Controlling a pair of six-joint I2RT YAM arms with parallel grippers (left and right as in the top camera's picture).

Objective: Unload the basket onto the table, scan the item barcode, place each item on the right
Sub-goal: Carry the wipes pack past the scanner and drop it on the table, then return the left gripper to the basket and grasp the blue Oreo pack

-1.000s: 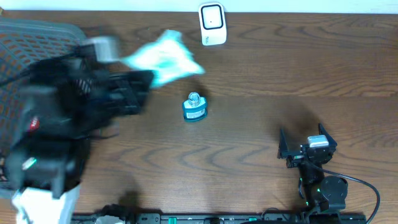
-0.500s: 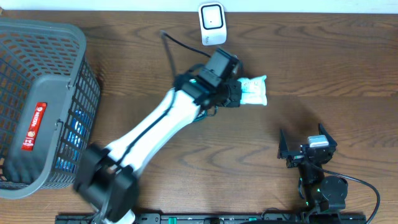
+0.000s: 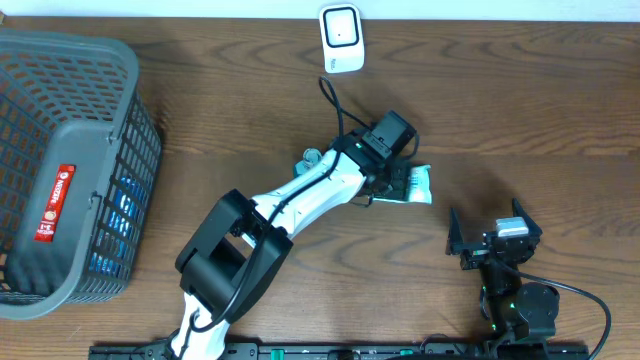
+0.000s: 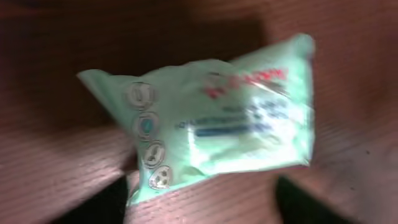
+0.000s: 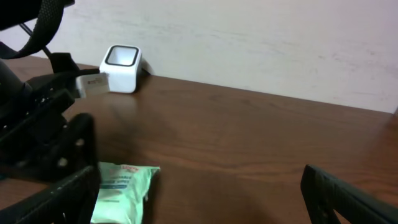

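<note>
Looking overhead, I find the wipes packet (image 3: 420, 186) flat mid-table beneath the left gripper (image 3: 403, 185), with the scanner (image 3: 341, 38) far beyond it; the left wrist shows its long axis crossing between spread, empty fingers (image 4: 102, 204); the right wrist puts it left of the wide-open right gripper (image 5: 198, 188).

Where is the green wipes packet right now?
In the overhead view the wipes packet lies on the table right of centre, at the left tool, nearer the camera side than the white scanner.
</note>
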